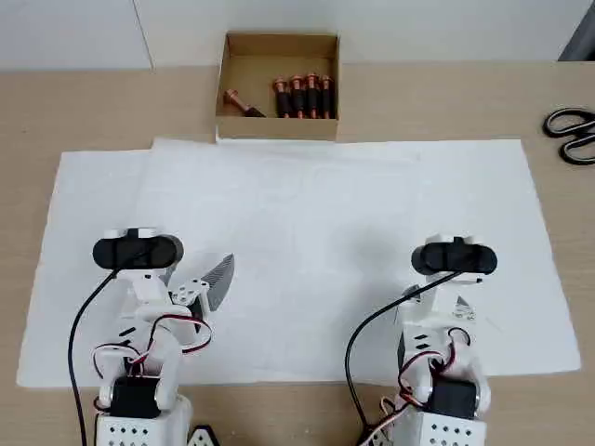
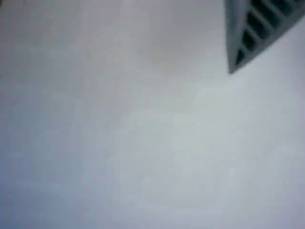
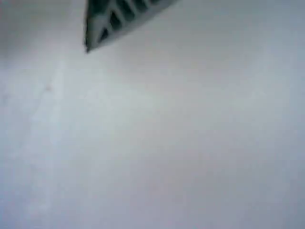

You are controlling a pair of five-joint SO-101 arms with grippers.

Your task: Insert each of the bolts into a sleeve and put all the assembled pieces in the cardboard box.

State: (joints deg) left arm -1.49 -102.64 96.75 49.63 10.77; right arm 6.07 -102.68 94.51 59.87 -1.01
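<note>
The cardboard box (image 1: pixel 223 93) stands at the back of the table. Inside it, several copper bolts in black sleeves (image 1: pixel 302 97) lie side by side by its right wall, and one more assembled piece (image 1: pixel 240 102) lies slanted at its left. My left gripper (image 1: pixel 220 272) rests low over the white sheet near the front left, open and holding nothing; its ribbed fingertip (image 2: pixel 248 43) shows over bare paper. My right gripper (image 1: pixel 461 311) is tucked under its arm at the front right, shut and holding nothing, its ribbed fingertip (image 3: pixel 114 24) close over the paper.
A large white paper sheet (image 1: pixel 325 214) covers most of the wooden table between the arms and the box. Scissors (image 1: pixel 572 135) lie at the far right edge, off the sheet.
</note>
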